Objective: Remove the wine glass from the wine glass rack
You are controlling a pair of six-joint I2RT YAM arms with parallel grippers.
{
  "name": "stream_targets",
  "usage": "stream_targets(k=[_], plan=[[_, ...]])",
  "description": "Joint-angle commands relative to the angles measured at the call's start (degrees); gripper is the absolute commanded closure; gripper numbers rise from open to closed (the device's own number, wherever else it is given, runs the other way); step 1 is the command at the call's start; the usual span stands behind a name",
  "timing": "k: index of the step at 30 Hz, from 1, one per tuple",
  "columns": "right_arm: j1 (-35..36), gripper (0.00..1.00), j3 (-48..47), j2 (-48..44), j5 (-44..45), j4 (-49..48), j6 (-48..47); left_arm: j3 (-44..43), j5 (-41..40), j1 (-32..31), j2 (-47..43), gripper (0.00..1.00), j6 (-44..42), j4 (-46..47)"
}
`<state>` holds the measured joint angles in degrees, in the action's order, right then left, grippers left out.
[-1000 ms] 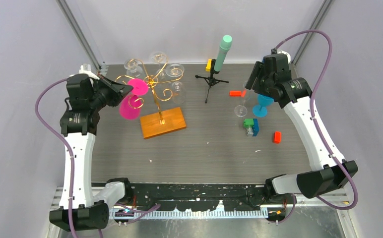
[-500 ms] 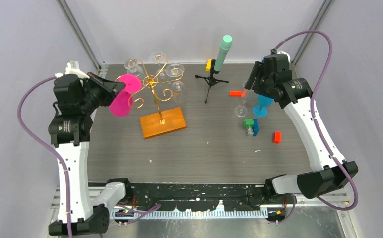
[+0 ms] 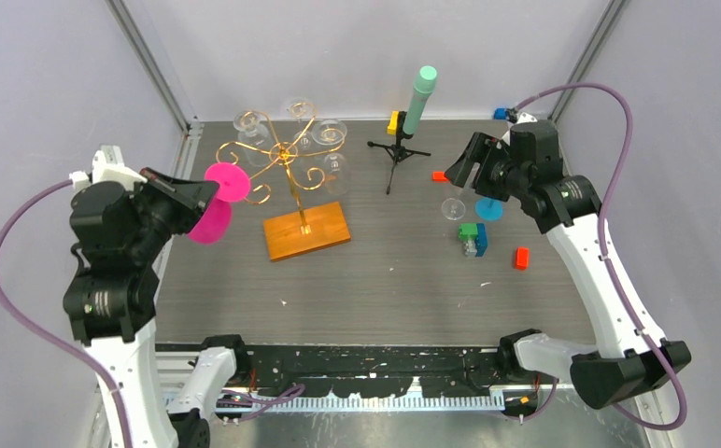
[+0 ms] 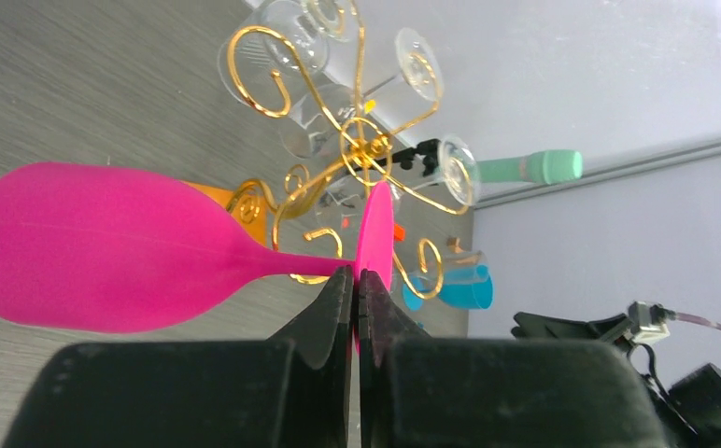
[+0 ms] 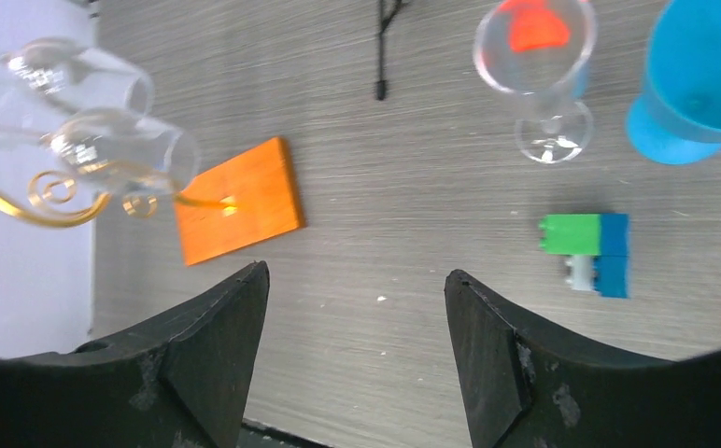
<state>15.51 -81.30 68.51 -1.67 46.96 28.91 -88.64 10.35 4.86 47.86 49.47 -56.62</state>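
Jaws of the left gripper point(image 4: 355, 280) are clamped on the stem of the pink wine glass point(image 4: 105, 247); those of the right gripper point(image 5: 357, 275) are spread wide, empty.

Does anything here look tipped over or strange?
The pink wine glass hangs upside down in mid-air beside the gold wine glass rack, its stem pinched in the left tool. Otherwise nothing looks spilled or broken.

Rack point(image 3: 306, 233) stands left of centre on the table point(image 3: 385, 280), with glasses point(image 3: 331, 135) hanging at its rear. Held glass point(image 3: 210, 222) sits just left of it, in the left gripper point(image 4: 355, 280). Tripod point(image 3: 399, 154) stands right of the rack. Further right are a standing glass point(image 3: 453, 208) and a cup point(image 3: 489, 209), with blocks point(image 3: 473, 239) before them.
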Motion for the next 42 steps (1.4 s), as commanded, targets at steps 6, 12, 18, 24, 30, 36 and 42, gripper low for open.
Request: stream_targets(k=[6, 12, 18, 24, 30, 36, 42], plan=[[0.34, 0.25, 5.45, -5.36, -17.78, -11.32, 6.42, -7.46, 11.85, 0.17, -4.92, 1.0, 4.31, -0.21], [1.67, 0.25, 7.55, -8.47, -18.09, -13.22, 10.07, -3.69, 27.66, -0.88, -3.8, 1.0, 16.12, 12.05], [2.29, 0.25, 9.12, -11.04, -18.61, -13.65, 13.54, 5.59, 38.55, -7.57, -3.37, 1.0, 32.31, 33.34], [6.16, 0.2, 15.15, -14.73, -22.32, -22.8, 21.46, 11.52, 41.05, -9.6, -1.29, 1.0, 45.46, 51.62], [17.6, 0.17, 26.09, -16.53, -21.68, -52.45, 35.8, 15.79, 38.81, -11.14, 1.5, 1.0, 59.07, 70.01], [23.58, 0.1, 31.83, -18.07, -11.01, -69.39, 38.46, 16.74, 35.72, -11.99, 2.19, 1.0, 61.45, 71.37], [23.78, 0.08, 33.2, -17.88, -9.02, -79.49, 41.92, 18.9, 33.93, -13.62, 4.21, 1.0, 65.47, 75.85]])
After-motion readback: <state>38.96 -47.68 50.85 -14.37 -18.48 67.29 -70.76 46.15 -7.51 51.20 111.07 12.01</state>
